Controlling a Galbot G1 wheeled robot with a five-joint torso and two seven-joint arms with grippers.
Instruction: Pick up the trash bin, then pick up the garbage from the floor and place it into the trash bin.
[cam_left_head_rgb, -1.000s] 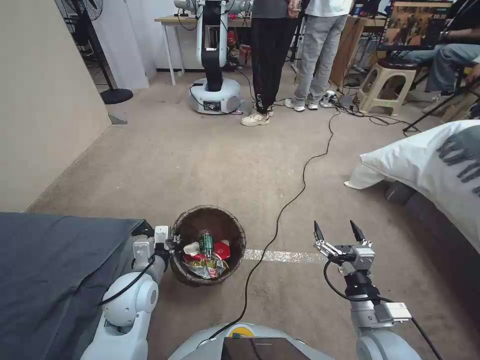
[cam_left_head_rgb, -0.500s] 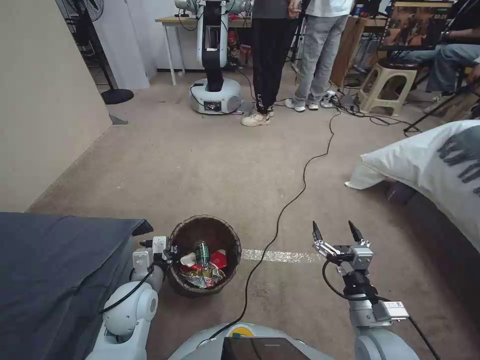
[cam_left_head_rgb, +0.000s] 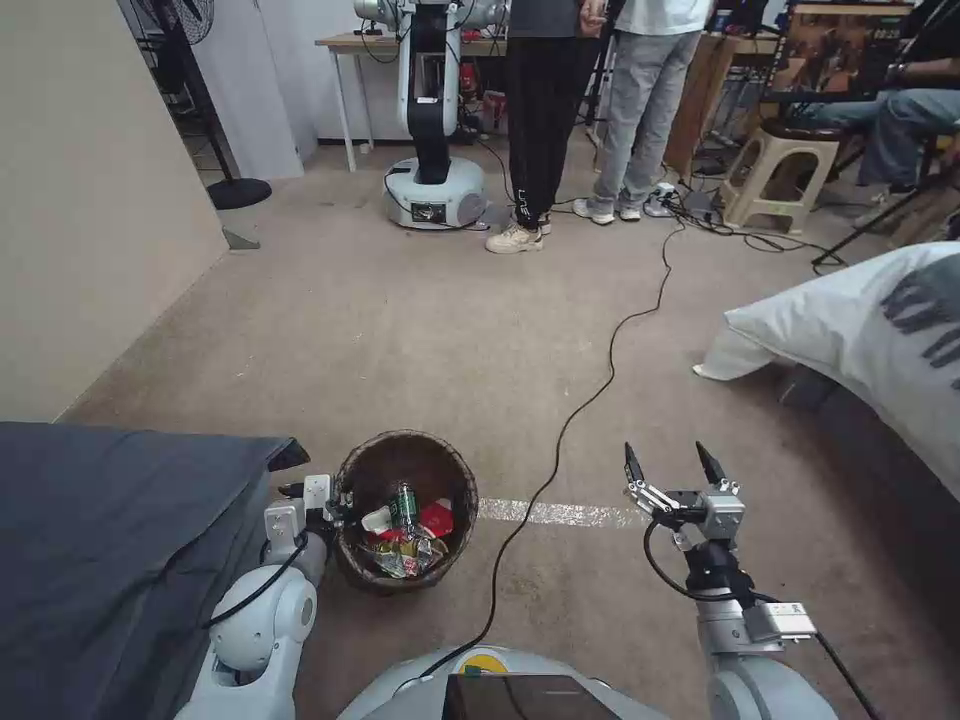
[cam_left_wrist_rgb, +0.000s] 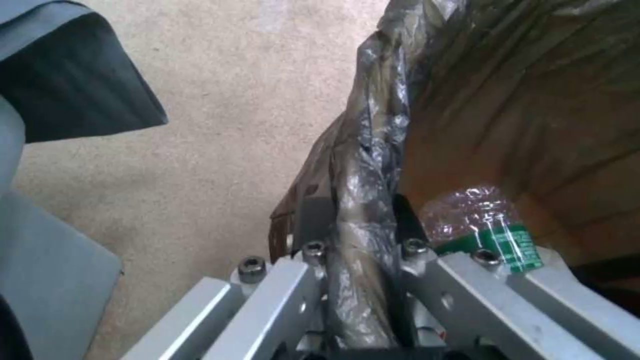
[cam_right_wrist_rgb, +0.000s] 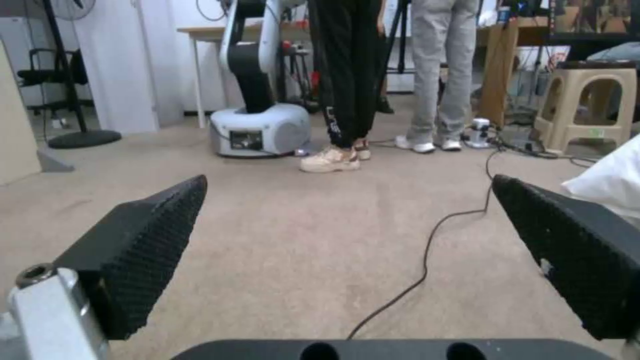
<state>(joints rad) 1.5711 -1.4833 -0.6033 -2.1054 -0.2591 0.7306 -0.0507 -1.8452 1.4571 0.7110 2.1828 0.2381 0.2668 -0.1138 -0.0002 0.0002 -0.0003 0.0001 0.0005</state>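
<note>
Trash bin (cam_left_head_rgb: 405, 470) upright (brown-lined), garbage (cam_left_head_rgb: 405, 535) inside

Head high; wrists low, near carpet (cam_left_head_rgb: 400, 330)

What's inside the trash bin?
Inside the trash bin lie a green-labelled bottle, a red wrapper, something white and a shiny crumpled wrapper. Whatever lies under that pile is covered. The left gripper has its jaws clamped on the bagged rim.

Beige carpet (cam_left_head_rgb: 400, 320), plain wall (cam_left_head_rgb: 90, 200), tan plastic stool (cam_left_head_rgb: 775, 175) beyond.
</note>
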